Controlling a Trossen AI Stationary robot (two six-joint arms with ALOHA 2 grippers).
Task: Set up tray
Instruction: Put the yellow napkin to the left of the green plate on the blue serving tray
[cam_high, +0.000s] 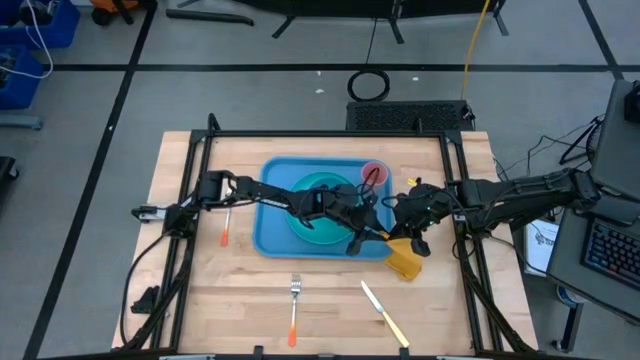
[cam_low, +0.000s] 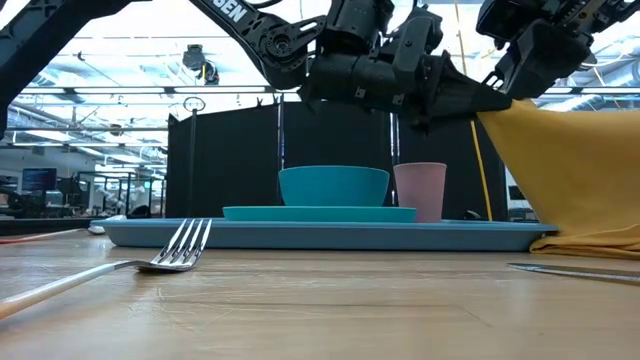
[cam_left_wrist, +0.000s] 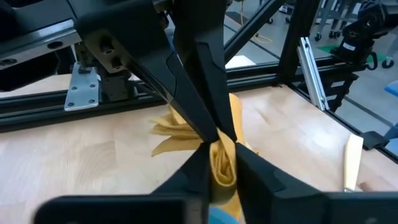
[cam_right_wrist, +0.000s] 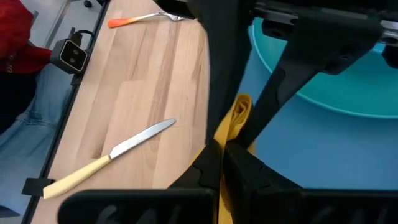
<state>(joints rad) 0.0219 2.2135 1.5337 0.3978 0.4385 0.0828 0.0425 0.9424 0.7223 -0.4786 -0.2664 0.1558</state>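
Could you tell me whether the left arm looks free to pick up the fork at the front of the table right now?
Probably not yet: the left gripper is pinching the yellow napkin together with the right gripper. The fork itself lies uncovered on the wood.

Light-blue tray (cam_high: 272, 232), teal plate (cam_high: 322, 236), pink cup (cam_high: 374, 173), yellow cloth (cam_high: 406, 259).
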